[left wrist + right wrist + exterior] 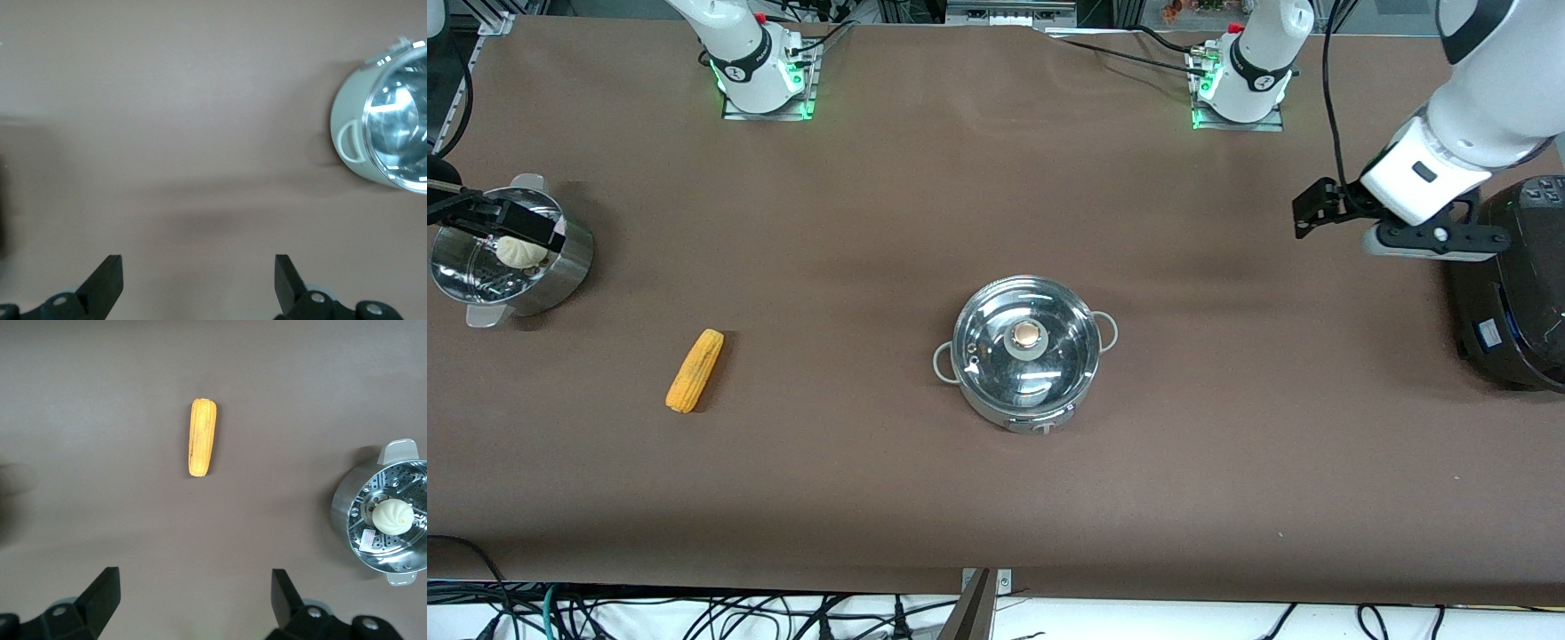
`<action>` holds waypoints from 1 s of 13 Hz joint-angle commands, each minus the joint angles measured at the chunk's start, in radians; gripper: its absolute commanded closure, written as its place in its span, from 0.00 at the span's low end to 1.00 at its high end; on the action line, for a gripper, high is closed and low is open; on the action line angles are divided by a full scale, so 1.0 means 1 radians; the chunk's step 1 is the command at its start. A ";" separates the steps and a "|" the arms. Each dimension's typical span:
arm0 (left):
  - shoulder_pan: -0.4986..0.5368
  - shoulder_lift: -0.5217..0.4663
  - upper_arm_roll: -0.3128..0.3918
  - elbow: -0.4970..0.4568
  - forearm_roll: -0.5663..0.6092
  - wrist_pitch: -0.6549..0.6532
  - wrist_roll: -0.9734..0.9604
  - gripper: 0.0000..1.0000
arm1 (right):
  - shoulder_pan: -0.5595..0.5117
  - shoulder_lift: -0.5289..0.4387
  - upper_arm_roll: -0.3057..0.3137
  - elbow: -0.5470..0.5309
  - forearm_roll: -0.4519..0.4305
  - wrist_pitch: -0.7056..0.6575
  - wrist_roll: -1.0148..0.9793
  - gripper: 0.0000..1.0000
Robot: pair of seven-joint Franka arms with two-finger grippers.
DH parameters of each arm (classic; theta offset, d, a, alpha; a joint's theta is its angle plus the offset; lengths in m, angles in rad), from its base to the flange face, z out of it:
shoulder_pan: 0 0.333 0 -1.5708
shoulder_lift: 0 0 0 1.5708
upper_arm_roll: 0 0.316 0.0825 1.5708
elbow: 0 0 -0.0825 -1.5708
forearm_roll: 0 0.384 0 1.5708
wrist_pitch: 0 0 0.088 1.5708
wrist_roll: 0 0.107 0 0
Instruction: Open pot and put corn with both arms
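No readable text anywhere — the dark logo marks on the white arm bases (758, 67) are illegible.

I'm seeing bare desk (978, 178) all round the corn (695, 370), nothing crowding it. The pot (1024, 350) is sitting well apart from it mid-desk, lid on. Steamer pot (511, 253) is blocking the right arm's end, a black appliance (1520, 293) the left arm's end.

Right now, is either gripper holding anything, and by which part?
Nothing is held. Left gripper and right gripper are both open over bare table; the corn lies untouched, and the pot is lidded.
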 commanded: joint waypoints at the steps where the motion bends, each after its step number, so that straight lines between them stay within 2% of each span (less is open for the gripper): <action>1: -0.019 0.093 -0.091 0.066 -0.012 -0.015 -0.067 0.00 | -0.004 0.012 0.005 0.028 -0.007 -0.008 -0.016 0.00; 3: -0.093 0.243 -0.145 0.165 -0.011 -0.009 -0.222 0.00 | -0.009 0.012 0.002 0.028 -0.004 -0.008 -0.013 0.00; 5: -0.210 0.462 -0.145 0.387 -0.006 0.010 -0.336 0.00 | -0.012 0.027 -0.002 0.026 0.000 -0.005 -0.004 0.00; 6: -0.255 0.565 -0.145 0.490 -0.004 0.049 -0.365 0.00 | -0.004 0.059 0.000 0.026 -0.010 0.003 -0.001 0.00; 7: -0.293 0.636 -0.140 0.553 -0.001 0.104 -0.384 0.00 | -0.001 0.113 0.005 0.028 -0.010 0.025 -0.004 0.00; 10: -0.397 0.727 -0.069 0.568 0.002 0.298 -0.421 0.00 | -0.006 0.223 0.003 0.026 0.004 0.129 -0.021 0.00; 13: -0.526 0.762 0.066 0.568 0.017 0.353 -0.421 0.00 | 0.003 0.383 0.006 0.022 0.041 0.333 -0.020 0.00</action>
